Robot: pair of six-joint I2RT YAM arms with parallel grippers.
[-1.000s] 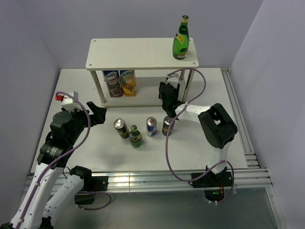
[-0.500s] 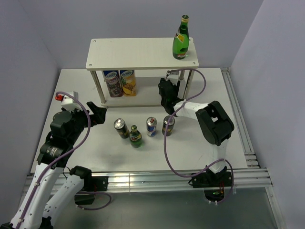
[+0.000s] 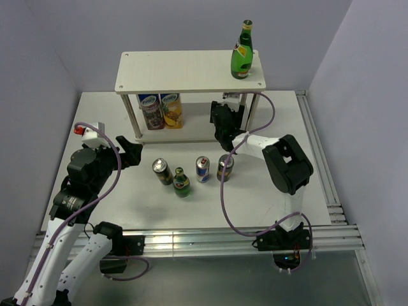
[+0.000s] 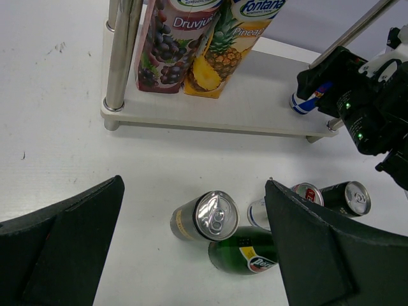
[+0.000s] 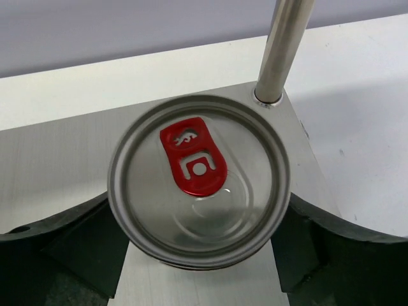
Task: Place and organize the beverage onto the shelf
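Note:
The shelf (image 3: 185, 70) stands at the back of the table. One green bottle (image 3: 241, 57) stands on its top board at the right end. My right gripper (image 3: 223, 124) is opening around a blue-and-silver can (image 5: 199, 178) with a red tab, which stands upright on the lower board (image 5: 57, 166) beside the right front leg (image 5: 280, 44). On the table stand a dark can (image 3: 160, 171), a green bottle (image 3: 182, 182), a blue-and-silver can (image 3: 203, 169) and a second dark can (image 3: 224, 167). My left gripper (image 3: 131, 152) is open and empty, left of them.
Two juice cartons (image 3: 160, 109) stand on the lower board at the left. The left wrist view shows the dark can (image 4: 207, 217) and the green bottle (image 4: 245, 255) between my open fingers, and my right gripper (image 4: 357, 108) at the shelf.
My right gripper has opened wider around the can on the shelf's lower board. The left arm has not moved.

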